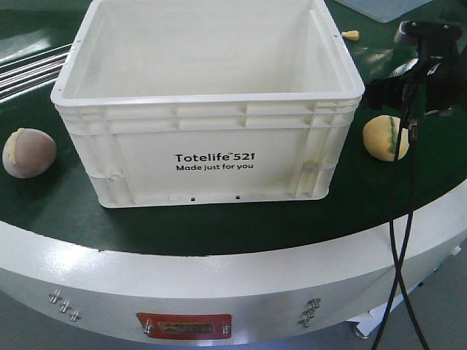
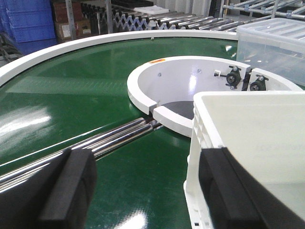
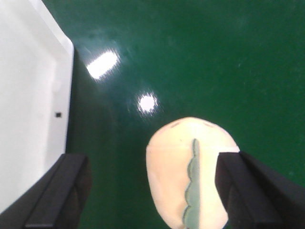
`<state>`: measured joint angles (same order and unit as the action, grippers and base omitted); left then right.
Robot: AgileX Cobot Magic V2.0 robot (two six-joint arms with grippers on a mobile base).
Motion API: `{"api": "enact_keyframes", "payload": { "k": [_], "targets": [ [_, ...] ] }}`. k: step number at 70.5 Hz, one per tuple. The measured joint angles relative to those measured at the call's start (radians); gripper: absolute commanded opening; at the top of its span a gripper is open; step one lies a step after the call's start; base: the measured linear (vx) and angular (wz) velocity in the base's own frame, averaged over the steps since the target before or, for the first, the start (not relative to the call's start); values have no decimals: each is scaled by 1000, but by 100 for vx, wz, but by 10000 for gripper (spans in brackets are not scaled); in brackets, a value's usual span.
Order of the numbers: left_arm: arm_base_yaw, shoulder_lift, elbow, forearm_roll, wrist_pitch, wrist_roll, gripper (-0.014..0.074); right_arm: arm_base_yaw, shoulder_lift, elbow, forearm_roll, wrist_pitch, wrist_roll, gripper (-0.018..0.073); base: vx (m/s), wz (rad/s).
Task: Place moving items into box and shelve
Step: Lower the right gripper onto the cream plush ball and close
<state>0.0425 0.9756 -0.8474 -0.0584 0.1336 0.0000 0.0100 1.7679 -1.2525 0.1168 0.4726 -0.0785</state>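
A white Totelife box (image 1: 211,157) stands empty on the green conveyor belt (image 1: 58,219). A yellow toy burger with a green frill (image 1: 386,136) lies right of it. My right gripper (image 3: 151,191) is open above the burger (image 3: 188,174); the burger sits between the fingers, close to the right finger (image 3: 248,191). A brown toy bun (image 1: 28,152) lies left of the box. My left gripper (image 2: 143,195) is open and empty, held back from the box and pointing nearly level.
A small yellow piece (image 1: 351,34) lies behind the box at the right. Steel rollers (image 2: 109,138) cross the belt left of the box. A white inner ring (image 2: 176,90) and a clear plastic bin (image 2: 274,45) stand beyond. The belt's white outer rim (image 1: 219,284) runs in front.
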Motion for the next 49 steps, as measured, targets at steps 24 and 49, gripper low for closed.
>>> {"api": "enact_keyframes", "payload": {
  "k": [24,49],
  "targets": [
    [0,0,0,0,1,0,576,0,72,-5,-102,6,28,578,0,0],
    [0,0,0,0,2,0,576,0,152,-6,-268,7,137,266,0,0]
  ]
}}
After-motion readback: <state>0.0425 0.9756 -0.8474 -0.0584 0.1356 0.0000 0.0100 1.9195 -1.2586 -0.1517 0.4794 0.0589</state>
